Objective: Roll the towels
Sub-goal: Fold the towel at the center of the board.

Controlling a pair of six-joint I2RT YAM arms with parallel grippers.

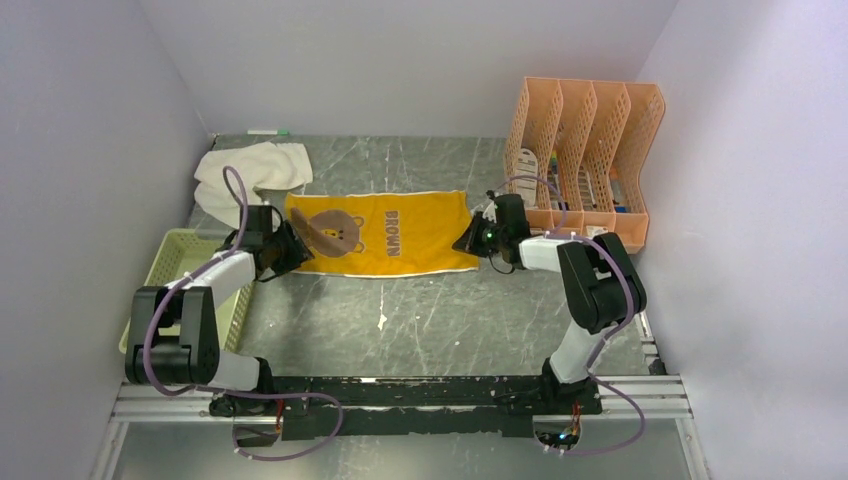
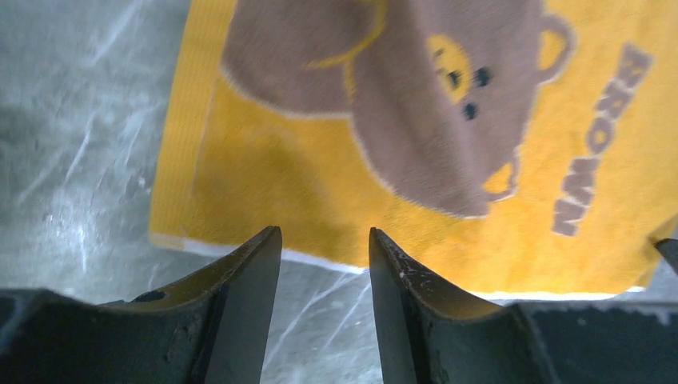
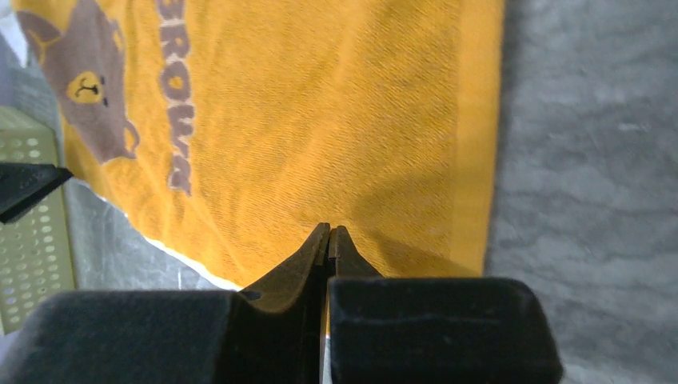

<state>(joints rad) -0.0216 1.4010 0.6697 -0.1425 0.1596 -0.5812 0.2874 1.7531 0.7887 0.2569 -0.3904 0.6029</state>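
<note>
A mustard-yellow towel (image 1: 400, 235) with a brown bear and the word BROWN lies spread flat on the grey table. A cream-white towel (image 1: 250, 170) sits crumpled at the back left. My left gripper (image 1: 290, 245) is low at the yellow towel's left end. In the left wrist view its jaws (image 2: 324, 232) stand apart with the towel's white-trimmed edge (image 2: 320, 184) between them, tips over the yellow cloth. My right gripper (image 1: 468, 240) is at the towel's right end. Its jaws (image 3: 330, 228) are shut, tips over the yellow cloth (image 3: 320, 120); whether cloth is pinched does not show.
A pale green mesh basket (image 1: 175, 270) stands at the left edge of the table beside the left arm. An orange file rack (image 1: 585, 150) with several slots stands at the back right, close behind the right gripper. Grey walls enclose the table.
</note>
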